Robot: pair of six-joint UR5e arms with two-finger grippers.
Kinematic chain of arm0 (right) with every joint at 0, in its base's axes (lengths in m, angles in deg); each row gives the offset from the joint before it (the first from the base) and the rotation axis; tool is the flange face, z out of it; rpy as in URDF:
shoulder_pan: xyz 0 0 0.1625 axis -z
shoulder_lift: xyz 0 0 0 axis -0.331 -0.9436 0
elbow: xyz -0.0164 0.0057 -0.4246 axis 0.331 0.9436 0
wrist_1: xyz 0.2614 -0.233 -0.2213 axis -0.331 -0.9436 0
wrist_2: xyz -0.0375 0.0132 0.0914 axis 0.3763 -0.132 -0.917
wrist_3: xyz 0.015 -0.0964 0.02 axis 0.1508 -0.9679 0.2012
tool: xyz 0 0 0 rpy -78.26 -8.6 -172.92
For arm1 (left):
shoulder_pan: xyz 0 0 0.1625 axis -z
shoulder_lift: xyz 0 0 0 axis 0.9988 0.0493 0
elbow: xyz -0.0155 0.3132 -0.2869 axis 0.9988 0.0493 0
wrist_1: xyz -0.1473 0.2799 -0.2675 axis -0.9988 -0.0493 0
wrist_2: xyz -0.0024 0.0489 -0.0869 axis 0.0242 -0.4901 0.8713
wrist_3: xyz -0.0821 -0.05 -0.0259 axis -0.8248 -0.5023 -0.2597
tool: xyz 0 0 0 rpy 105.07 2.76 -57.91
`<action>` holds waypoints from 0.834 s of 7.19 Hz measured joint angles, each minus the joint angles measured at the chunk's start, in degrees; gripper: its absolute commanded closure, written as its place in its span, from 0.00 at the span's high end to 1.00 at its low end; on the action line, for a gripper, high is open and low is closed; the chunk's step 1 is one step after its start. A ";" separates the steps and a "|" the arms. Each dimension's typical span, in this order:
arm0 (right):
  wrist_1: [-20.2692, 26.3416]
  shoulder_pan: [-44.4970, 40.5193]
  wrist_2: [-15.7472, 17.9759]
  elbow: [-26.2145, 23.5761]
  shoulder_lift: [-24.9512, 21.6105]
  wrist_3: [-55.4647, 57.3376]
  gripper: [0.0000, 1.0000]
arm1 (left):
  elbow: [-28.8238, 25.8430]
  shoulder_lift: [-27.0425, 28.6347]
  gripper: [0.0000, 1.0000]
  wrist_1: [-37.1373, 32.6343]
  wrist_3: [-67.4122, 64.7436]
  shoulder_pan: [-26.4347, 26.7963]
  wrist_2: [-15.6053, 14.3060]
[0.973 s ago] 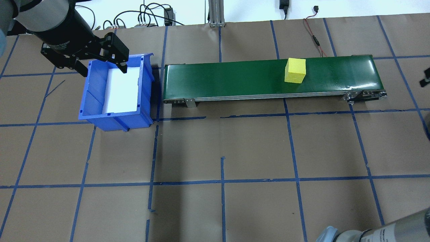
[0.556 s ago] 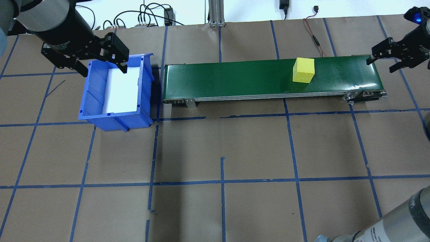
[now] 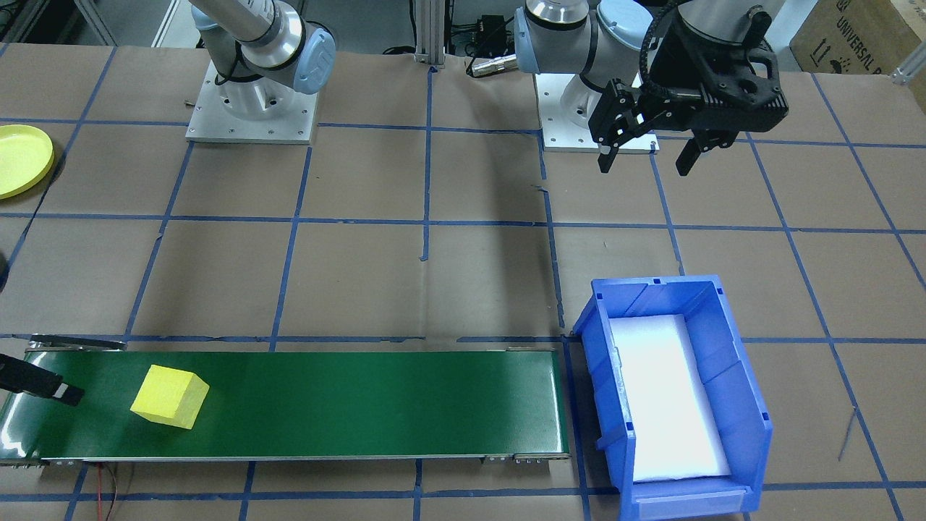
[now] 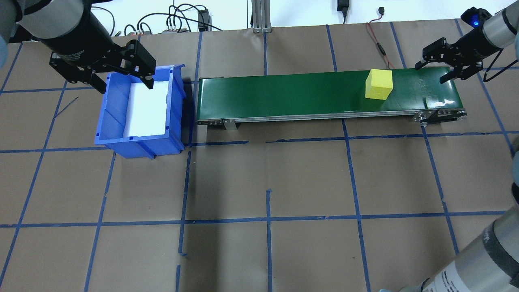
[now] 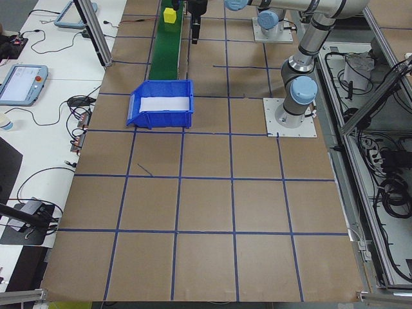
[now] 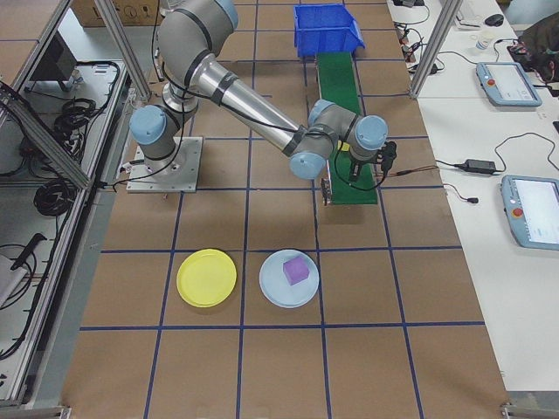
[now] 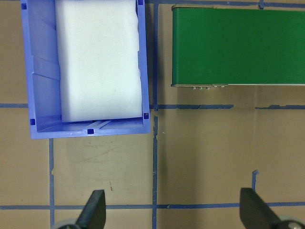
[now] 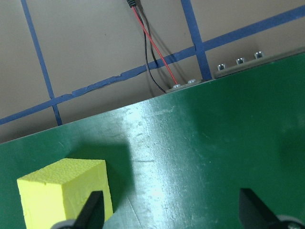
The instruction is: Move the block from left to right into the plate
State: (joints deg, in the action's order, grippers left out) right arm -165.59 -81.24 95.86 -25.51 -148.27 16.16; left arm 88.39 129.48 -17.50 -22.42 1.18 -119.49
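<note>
A yellow foam block (image 4: pixel 378 84) rides the far right stretch of a green conveyor belt (image 4: pixel 284 95), not yet picked up, with the right gripper (image 4: pixel 447 67) poised over the belt's right end, its jaws spread wide and empty. In the right wrist view the block sits just ahead of the left fingertip rather than squarely between the two, so the grasp looks close but not made. The yellow plate (image 6: pixel 206 278), where the block is meant to end up, lies bare on the table well apart from the belt, beside a pale blue plate (image 6: pixel 289 278) that holds a purple cube (image 6: pixel 296 271). By this reading, everything after the approach remains: closing on the block, lifting it, carrying it over and setting it in the plate. At the belt's left end a blue bin (image 4: pixel 138 113) lined with white foam (image 4: pixel 146 107) stands empty of blocks, and the left gripper (image 4: pixel 122 83) hangs above it, jaws open, holding nothing. The table is covered in brown paper marked off in squares with blue tape (image 4: pixel 267 219). Beyond the far edge, cables (image 4: pixel 174 18) trail over a white side table; side tables carry teach pendants (image 6: pixel 505 83).
</note>
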 measured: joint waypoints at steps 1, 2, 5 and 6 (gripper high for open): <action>-0.01 -0.13 -0.82 -0.03 0.10 0.14 1.00 | -0.01 -0.01 1.00 0.01 0.00 0.03 0.00; -0.03 -0.32 -1.26 -0.03 0.06 0.31 1.00 | -0.02 -0.01 1.00 0.03 0.00 0.04 0.00; -0.18 -1.37 -1.56 -0.31 0.03 2.81 1.00 | -0.02 -0.02 1.00 0.03 0.00 0.06 0.00; -0.44 -1.62 -1.57 -0.45 0.06 3.07 1.00 | 0.02 -0.01 1.00 0.03 0.00 0.06 0.00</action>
State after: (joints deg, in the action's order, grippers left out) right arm -166.03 -82.86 94.29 -25.96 -148.21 19.23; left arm 88.41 129.47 -17.47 -22.42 1.24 -119.49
